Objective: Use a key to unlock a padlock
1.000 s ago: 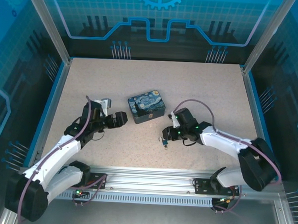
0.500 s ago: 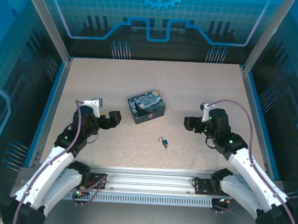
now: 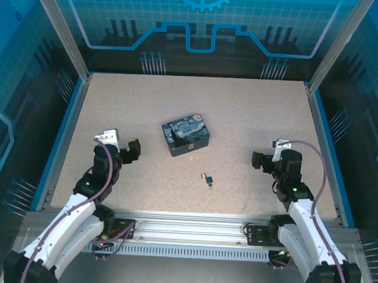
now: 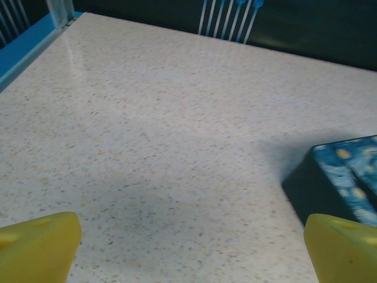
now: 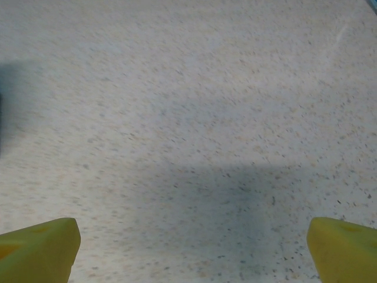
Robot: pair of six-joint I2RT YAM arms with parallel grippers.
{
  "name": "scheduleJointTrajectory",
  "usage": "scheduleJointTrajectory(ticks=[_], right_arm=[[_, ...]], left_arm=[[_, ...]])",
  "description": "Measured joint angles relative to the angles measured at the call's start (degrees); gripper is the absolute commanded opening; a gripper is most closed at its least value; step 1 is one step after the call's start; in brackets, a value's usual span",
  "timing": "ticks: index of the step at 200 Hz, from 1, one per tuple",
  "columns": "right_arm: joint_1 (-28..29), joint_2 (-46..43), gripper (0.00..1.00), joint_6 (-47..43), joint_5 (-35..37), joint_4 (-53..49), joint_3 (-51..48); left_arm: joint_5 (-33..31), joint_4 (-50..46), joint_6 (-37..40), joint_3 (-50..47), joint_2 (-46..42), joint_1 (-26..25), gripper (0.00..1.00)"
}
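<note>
The tiny dark padlock (image 3: pixel 207 178) lies free on the speckled table, in front of the painted tin and between the two arms. A thin grey bit at its near side looks like the key (image 3: pixel 211 184); it is too small to tell whether it sits in the lock. My left gripper (image 3: pixel 135 149) is drawn back at the left, open, with its yellow fingertips (image 4: pixel 36 247) wide apart over bare table. My right gripper (image 3: pixel 257 161) is drawn back at the right, also open, nothing between its fingertips (image 5: pixel 343 250). Both stand well away from the padlock.
The blue-and-yellow painted tin (image 3: pixel 185 134) stands at the table's middle, and its corner (image 4: pixel 339 183) is just ahead of my left gripper's right finger. Blue rails (image 3: pixel 62 138) border the table left and right, and an aluminium rail (image 3: pixel 191 227) runs along the near edge.
My right gripper opened, left the padlock lying on the table and pulled back to the right. My left arm withdrew to the left, away from the tin.
</note>
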Motion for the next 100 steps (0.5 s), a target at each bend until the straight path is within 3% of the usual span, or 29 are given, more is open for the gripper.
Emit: scheduleJointTrajectory(ticks=[45, 100], right_arm=[[-1.75, 15.34, 1.0, -1.75, -0.15, 16.28, -1.97], [-1.29, 31.54, 1.0, -4.11, -2.1, 37.09, -0.28]], left_arm=[[-3.58, 11.65, 5.84, -1.33, 11.58, 0.28, 0.99], [-0.68, 25.66, 11.96, -3.67, 22.91, 4.15, 0.99]])
